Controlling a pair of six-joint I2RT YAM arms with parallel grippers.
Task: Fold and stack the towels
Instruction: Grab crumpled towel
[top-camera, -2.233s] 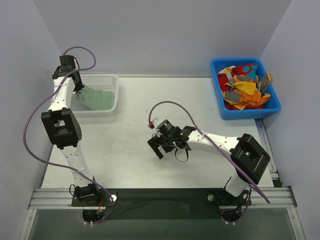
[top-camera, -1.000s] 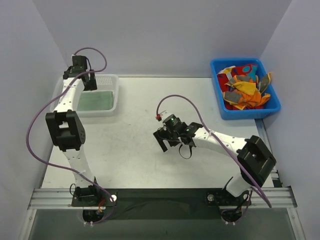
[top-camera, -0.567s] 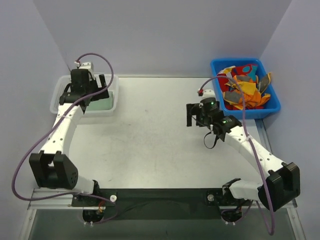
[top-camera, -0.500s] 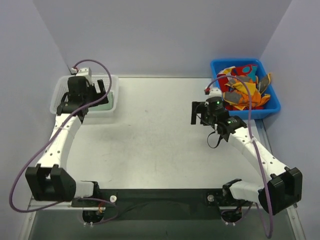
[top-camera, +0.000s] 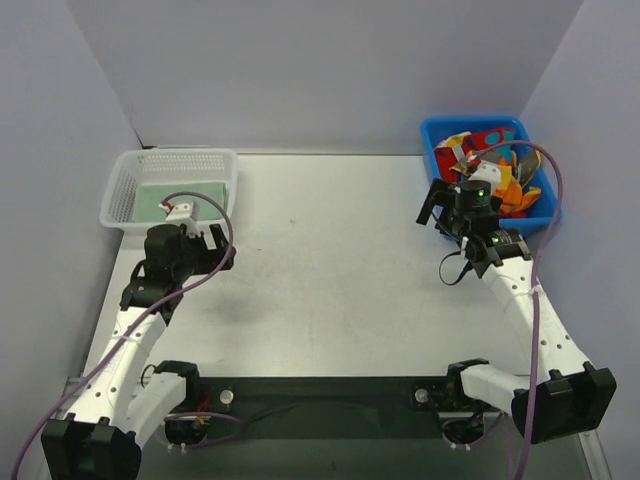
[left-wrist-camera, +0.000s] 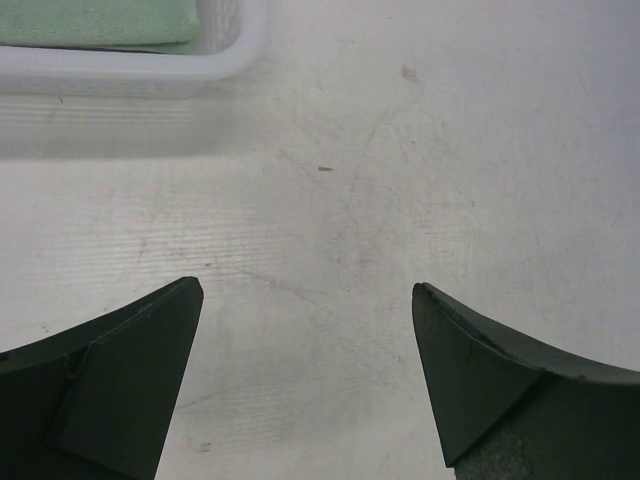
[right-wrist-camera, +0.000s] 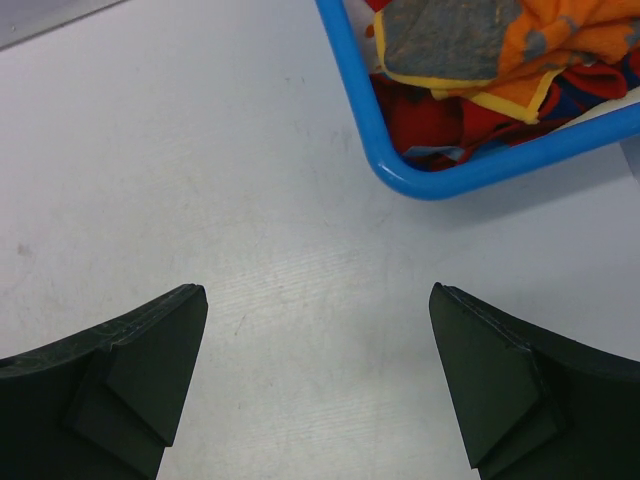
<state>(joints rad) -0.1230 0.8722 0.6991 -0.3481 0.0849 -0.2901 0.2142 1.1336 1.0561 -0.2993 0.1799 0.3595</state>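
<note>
- Both arms carry nothing. The left end effector (left-wrist-camera: 305, 300) is spread wide over bare tabletop (top-camera: 320, 270), near the basket (top-camera: 175, 153). The right end effector (right-wrist-camera: 315, 300) is just as wide, short of the bin (right-wrist-camera: 352, 95) corner.
- One green towel (top-camera: 160, 195) lies flat in the basket. The other towels sit in the bin as a crumpled heap (top-camera: 492, 140).
- My worry is that the heap is layered and tangled, so one pinch may drag up two cloths.
- A low approach could catch a finger on the rim and shove the light bin.
- A thin edge could slip free mid-carry.
- The bin is glossy blue plastic with a rounded lip, and the basket is white mesh.
- The tabletop is pale, matte and scuffed.
- The cloths look soft and limp. The grey one (right-wrist-camera: 450, 35) has a yellow hem, and the orange one (right-wrist-camera: 575, 35) is rumpled.
</note>
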